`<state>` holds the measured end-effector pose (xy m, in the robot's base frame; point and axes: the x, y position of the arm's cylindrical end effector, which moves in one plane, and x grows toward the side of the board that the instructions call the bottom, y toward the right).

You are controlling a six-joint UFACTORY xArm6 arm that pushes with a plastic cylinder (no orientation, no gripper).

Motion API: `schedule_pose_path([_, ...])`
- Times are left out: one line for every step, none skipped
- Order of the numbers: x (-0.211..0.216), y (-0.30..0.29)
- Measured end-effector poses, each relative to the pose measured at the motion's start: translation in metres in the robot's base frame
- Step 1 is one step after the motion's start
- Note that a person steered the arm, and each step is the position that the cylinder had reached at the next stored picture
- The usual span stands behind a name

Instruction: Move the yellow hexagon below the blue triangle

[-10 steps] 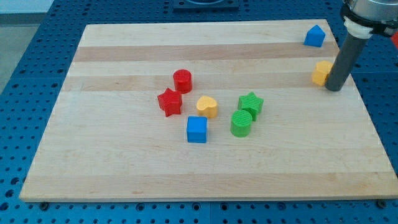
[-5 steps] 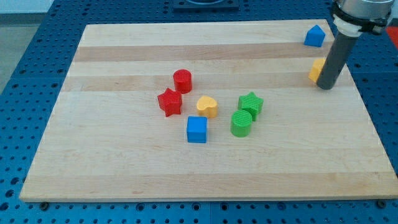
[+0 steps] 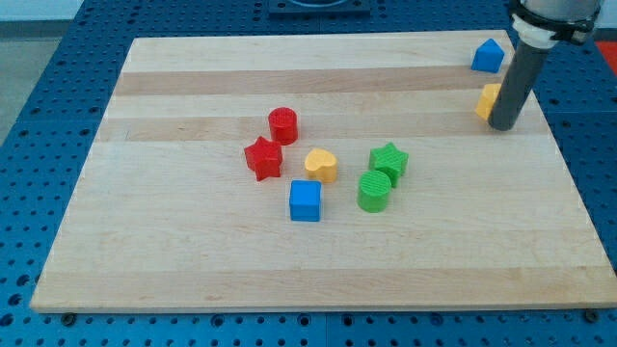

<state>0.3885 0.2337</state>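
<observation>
1. Since the earlier frames my tip (image 3: 502, 126) has crept toward the view's left and top, and the yellow hexagon (image 3: 488, 100) has gone with it, from further down the desk's right edge to a spot nearer the blue triangle (image 3: 488, 55). The other blocks have not moved.

2. Nearest the view's bottom sits the middle cluster on the wooden desk (image 3: 193, 251): a blue cube (image 3: 306, 200), a green cylinder (image 3: 374, 191), a green star (image 3: 388, 160), a yellow heart (image 3: 321, 165), a red star (image 3: 262, 158) and a red cylinder (image 3: 282, 124). All lie well apart from the work.

3. Further up, at the view's right, the tool is a plain dark rod with nothing to open or close. Its lower end stands against the hexagon's right side and hides part of it.

4. The hexagon now lies just below the blue triangle, slightly left of straight under it, with bare wood between them.

5. Handling, as I judge it: the hexagon looks like a small, light, rigid plastic piece that slides easily on smooth wood. No hold is possible; contact should be on a flat face and centred, since an off-centre push would probably spin it or let it slip past the rod.

6. Farthest back, the triangle sits near the top right corner, so an overlong push risks nudging it.
</observation>
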Motion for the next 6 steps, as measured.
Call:
schedule_pose_path([-0.001, 0.0])
schedule_pose_path([-0.007, 0.0])
schedule_pose_path([-0.015, 0.0])
schedule_pose_path([-0.022, 0.0])
schedule_pose_path([-0.022, 0.0])
schedule_pose_path([-0.022, 0.0])
